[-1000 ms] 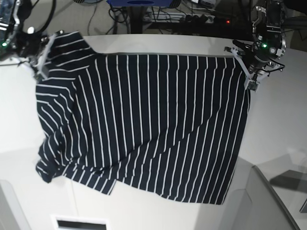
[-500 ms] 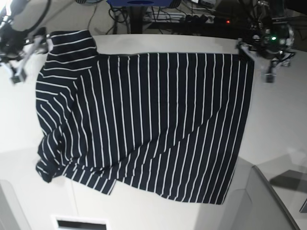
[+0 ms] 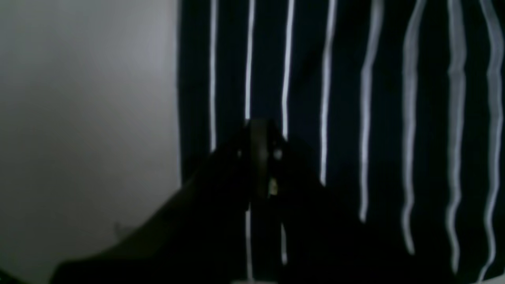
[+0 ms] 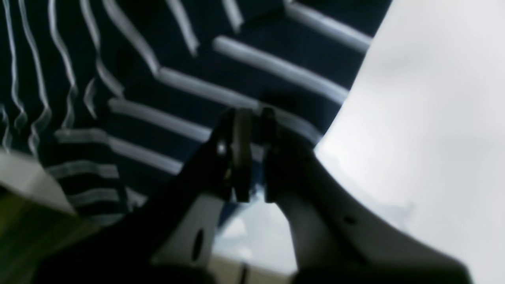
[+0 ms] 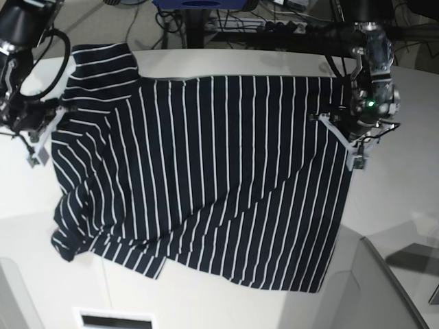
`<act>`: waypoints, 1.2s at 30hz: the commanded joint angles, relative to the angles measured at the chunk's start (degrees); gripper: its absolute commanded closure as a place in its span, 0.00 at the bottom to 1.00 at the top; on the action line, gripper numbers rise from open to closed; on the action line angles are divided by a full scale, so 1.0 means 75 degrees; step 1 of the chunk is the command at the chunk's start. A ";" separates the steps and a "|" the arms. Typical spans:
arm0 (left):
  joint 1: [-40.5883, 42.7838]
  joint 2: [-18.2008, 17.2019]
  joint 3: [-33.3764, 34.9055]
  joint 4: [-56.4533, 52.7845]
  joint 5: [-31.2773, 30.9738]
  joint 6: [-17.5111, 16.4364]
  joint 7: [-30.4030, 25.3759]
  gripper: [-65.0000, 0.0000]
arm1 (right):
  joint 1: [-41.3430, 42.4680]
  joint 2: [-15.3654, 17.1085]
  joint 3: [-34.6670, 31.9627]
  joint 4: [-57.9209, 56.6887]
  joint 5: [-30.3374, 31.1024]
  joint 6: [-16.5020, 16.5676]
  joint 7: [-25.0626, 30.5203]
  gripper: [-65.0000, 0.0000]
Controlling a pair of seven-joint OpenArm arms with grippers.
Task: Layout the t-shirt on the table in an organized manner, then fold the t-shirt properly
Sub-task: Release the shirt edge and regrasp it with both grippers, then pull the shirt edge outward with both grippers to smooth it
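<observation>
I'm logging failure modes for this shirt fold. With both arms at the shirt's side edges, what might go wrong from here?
1. The t-shirt lies crumpled at its lower corner on the right arm's side; folding now would likely lock in those wrinkles.
2. The left gripper looks shut above the fabric near the shirt's edge; it may miss the edge and press the table.

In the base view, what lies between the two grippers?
Only the t-shirt, spread across the table, fills the stretch between the left gripper and the right gripper; the base view shows this.
</observation>
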 commanded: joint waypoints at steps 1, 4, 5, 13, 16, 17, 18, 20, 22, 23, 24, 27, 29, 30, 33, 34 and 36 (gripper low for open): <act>-0.0081 -0.0050 0.0049 -0.0048 -0.0031 0.0065 -0.0258 1.00 | 0.0126 0.0138 -0.0002 -0.0152 0.0102 0.0063 0.0208 0.99; -0.0011 -0.0062 0.0131 -0.0493 -0.0019 0.0065 -0.0950 1.00 | 0.0243 0.0302 -0.0002 -0.0820 0.0102 0.0063 0.0349 0.99; 0.0013 -0.0073 0.0143 -0.0669 -0.0019 0.0065 -0.1079 1.00 | 0.0243 0.0325 -0.0002 -0.1019 0.0102 0.0063 0.0384 0.99; 0.0458 -0.0097 0.0073 -0.1173 -0.0019 0.0065 -0.1548 1.00 | -0.0261 0.0419 0.0092 -0.1371 0.0102 0.0063 0.0372 0.99; 0.0552 -0.0144 0.0073 -0.1161 -0.0019 0.0065 -0.1595 1.00 | -0.0894 0.0185 0.0092 -0.0539 0.0126 0.0063 0.0384 0.99; 0.0552 -0.0179 0.0073 -0.1173 -0.0019 0.0065 -0.1595 1.00 | -0.1105 0.0079 0.0092 -0.0199 0.0126 0.0063 0.0384 0.99; 0.0552 -0.0190 0.0084 -0.1185 -0.0019 0.0065 -0.1595 1.00 | -0.1339 -0.0026 0.0092 0.0188 0.0126 0.0063 0.0372 0.99; 0.0611 -0.0190 0.0073 -0.1185 -0.0019 0.0065 -0.1595 1.00 | -0.1656 -0.0249 0.0080 0.0786 0.0126 -0.0095 0.0337 0.99; 0.0657 -0.0190 0.0084 -0.1138 -0.0019 0.0065 -0.1595 1.00 | -0.1937 -0.0495 0.0080 0.1255 0.0114 -0.0482 0.0325 0.99; 0.0669 -0.0190 0.0096 -0.1126 -0.0019 0.0065 -0.1595 1.00 | -0.2031 -0.0554 0.0080 0.1407 0.0114 -0.0681 0.0325 0.99; 0.0681 -0.0190 0.0096 -0.1126 -0.0019 0.0065 -0.1595 1.00 | -0.2113 -0.0624 0.0080 0.1560 0.0114 -0.0846 0.0325 0.99; 0.0693 -0.0190 0.0073 -0.1126 -0.0019 0.0065 -0.1595 1.00 | -0.2277 -0.0636 0.0021 0.1935 0.0126 -0.0974 0.0372 0.99; 0.0669 -0.0190 0.0073 -0.1115 -0.0019 0.0065 -0.1595 1.00 | -0.2218 -0.0612 0.0021 0.2321 0.0126 -0.0998 0.0384 0.99; 0.0646 -0.0202 0.0073 -0.1115 -0.0019 0.0065 -0.1595 1.00 | -0.2113 -0.0589 0.0056 0.2568 0.0114 -0.1033 0.0384 0.99; 0.0622 -0.0214 0.0061 -0.1032 -0.0019 0.0065 -0.1595 1.00 | -0.1644 -0.0331 0.0010 0.3001 0.0102 -0.1279 0.0384 0.99; 0.0657 -0.0214 0.0061 -0.0939 -0.0019 0.0065 -0.1595 1.00 | -0.1327 -0.0167 -0.0014 0.2896 0.0114 -0.1256 0.0384 0.99; 0.0716 -0.0202 0.0073 -0.0716 -0.0019 0.0065 -0.1595 1.00 | -0.0589 0.0103 -0.0272 0.2134 0.0114 -0.1127 0.0407 0.99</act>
